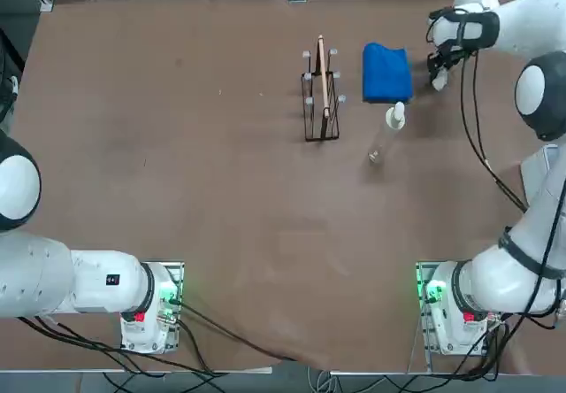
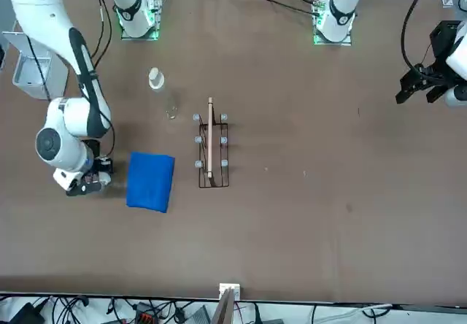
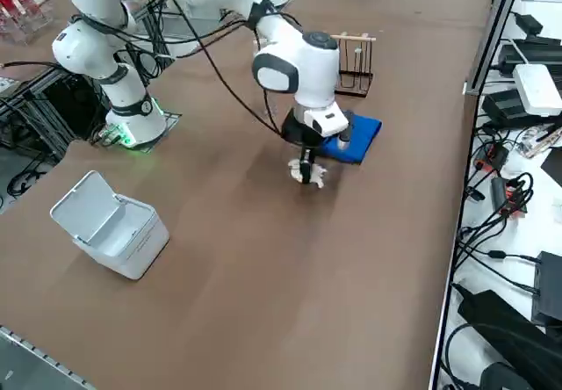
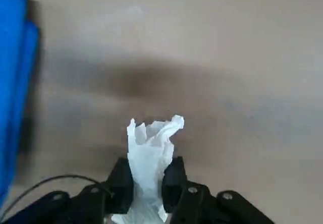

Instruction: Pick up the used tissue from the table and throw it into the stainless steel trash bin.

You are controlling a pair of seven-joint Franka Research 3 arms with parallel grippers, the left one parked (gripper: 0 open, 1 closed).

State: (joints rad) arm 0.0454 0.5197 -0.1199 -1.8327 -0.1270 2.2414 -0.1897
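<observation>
The used tissue (image 4: pixel 151 146), a crumpled white wad, is pinched between the two black fingers (image 4: pixel 121 177) of my right gripper (image 4: pixel 148 173), which is shut on it. In the right side view the gripper (image 3: pixel 306 172) points straight down at the table (image 3: pixel 263 258), with the tissue (image 3: pixel 317 176) showing white at its tip, a little above the surface. From overhead the gripper (image 1: pixel 439 76) is at the far right of the table, just right of the blue cloth. The stainless steel trash bin (image 3: pixel 110 225) stands with its lid up near the table's right edge, well away from the gripper.
A folded blue cloth (image 1: pixel 386 73) lies right beside the gripper. A clear bottle (image 1: pixel 389 127) with a white cap lies below the cloth. A black wire rack (image 1: pixel 320 92) holding a thin board stands left of the cloth. Cables hang from the right arm.
</observation>
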